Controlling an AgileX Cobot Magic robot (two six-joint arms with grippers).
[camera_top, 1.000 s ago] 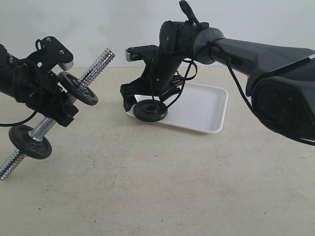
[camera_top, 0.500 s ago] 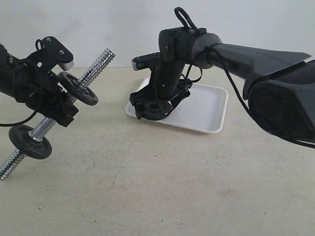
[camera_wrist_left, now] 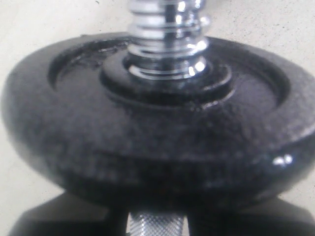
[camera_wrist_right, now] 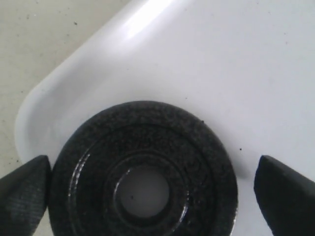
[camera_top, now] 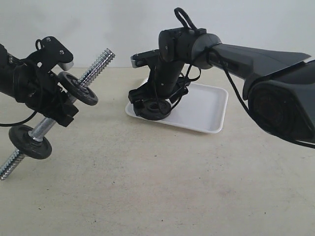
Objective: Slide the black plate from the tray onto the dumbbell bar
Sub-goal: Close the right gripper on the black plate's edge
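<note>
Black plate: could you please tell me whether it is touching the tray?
Touching. The right wrist view shows the black plate resting on the tray, inside its corner.

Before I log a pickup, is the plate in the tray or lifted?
In the tray, flat: white shows through the plate's hole, and the open right tool straddles it.

A beige tabletop (camera_top: 147, 187) bears the white tray (camera_top: 206, 110).

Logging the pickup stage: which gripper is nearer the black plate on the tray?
Right. The right gripper straddles the black plate in the tray, jaws open. The left gripper is far off to the side, holding the dumbbell bar in the air.
</note>
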